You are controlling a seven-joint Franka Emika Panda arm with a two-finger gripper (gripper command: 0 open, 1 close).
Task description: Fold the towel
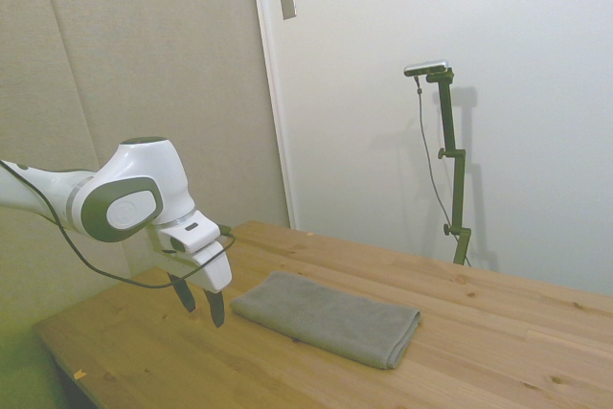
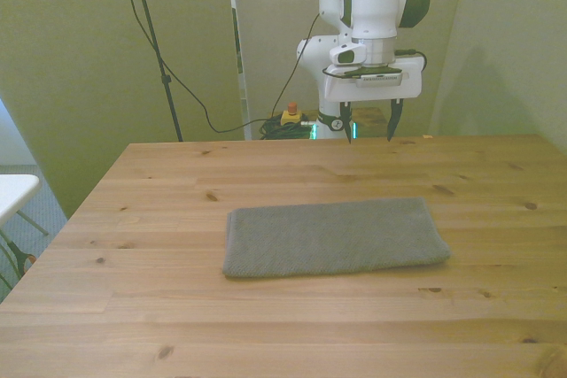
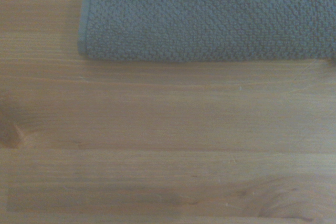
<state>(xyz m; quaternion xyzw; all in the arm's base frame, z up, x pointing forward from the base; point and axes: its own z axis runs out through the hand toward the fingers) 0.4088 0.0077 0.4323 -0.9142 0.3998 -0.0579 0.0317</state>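
I see the towel (image 2: 335,236), grey-olive nubbly terry, lying folded flat on the table (image 2: 266,325); my gripper (image 2: 370,121) hangs released above bare wood.

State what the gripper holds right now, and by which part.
Nothing is held. The gripper hangs open above the table, apart from the towel.
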